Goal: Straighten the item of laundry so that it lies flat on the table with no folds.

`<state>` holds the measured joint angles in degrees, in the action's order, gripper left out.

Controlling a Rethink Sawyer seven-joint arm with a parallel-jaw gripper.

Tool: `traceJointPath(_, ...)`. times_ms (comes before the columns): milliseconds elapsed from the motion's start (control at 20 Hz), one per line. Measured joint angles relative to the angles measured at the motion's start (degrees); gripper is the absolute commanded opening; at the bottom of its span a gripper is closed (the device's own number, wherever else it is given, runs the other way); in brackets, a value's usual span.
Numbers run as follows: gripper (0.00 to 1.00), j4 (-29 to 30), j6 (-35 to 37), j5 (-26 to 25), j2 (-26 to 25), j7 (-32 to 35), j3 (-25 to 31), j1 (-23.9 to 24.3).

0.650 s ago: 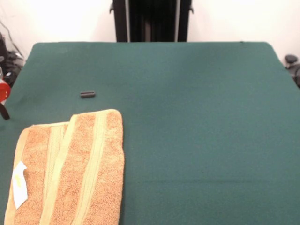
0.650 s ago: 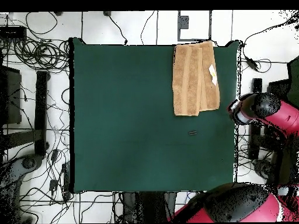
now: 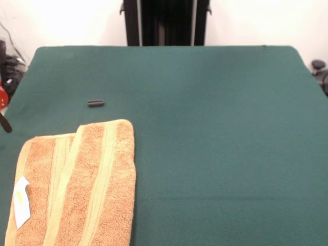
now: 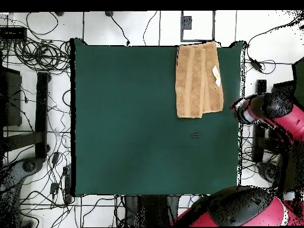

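1. You have the towel (image 3: 77, 184) lying at the near left corner of the table (image 3: 215, 133) in the front view; in the overhead view the same towel (image 4: 198, 79) sits at the top right corner, its far end reaching the table's (image 4: 130, 119) top edge
2. You can see the towel is folded lengthwise: one long layer lies over the other, its edge running along the length, and at the end toward the table's middle the upper layer stands out a little past the lower one
3. You will find smooth, paler stripe bands running along the towel's length, and a small white care tag (image 3: 21, 201) lying on its left part in the front view; in the overhead view the tag (image 4: 217, 75) shows near the towel's right edge
4. You have a small dark object (image 3: 96, 103) on the felt near the towel's inner end, apart from it; overhead it (image 4: 196, 135) lies just below the towel
5. You can see the red arm (image 4: 270, 113) at the left edge of the front view and, in the overhead view, off the table's right edge beside the towel's corner, not touching the cloth
6. You cannot tell whether the gripper is released or clenched, since its end does not show clearly in either view
7. You can see loose cables (image 4: 35, 53) on the floor to the left of the table in the overhead view
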<state>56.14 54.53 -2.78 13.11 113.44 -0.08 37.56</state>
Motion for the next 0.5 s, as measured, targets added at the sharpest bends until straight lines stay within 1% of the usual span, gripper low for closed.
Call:
traceJointPath(200, 1.0, 1.2, 1.4, 3.5, 0.0, 1.5, -0.3, 0.0)
traceJointPath(250, 1.0, 1.7, 2.4, 4.9, 0.0, 2.2, -0.3, 0.0)
traceJointPath(400, 1.0, 2.4, 4.1, 6.8, -0.1, 3.5, -0.4, 0.0)
traceJointPath(450, 1.0, 3.1, 5.8, 8.5, -0.1, 4.9, -0.6, 0.0)
traceJointPath(500, 1.0, 3.3, 6.4, 9.1, -0.1, 5.5, -0.6, 0.0)
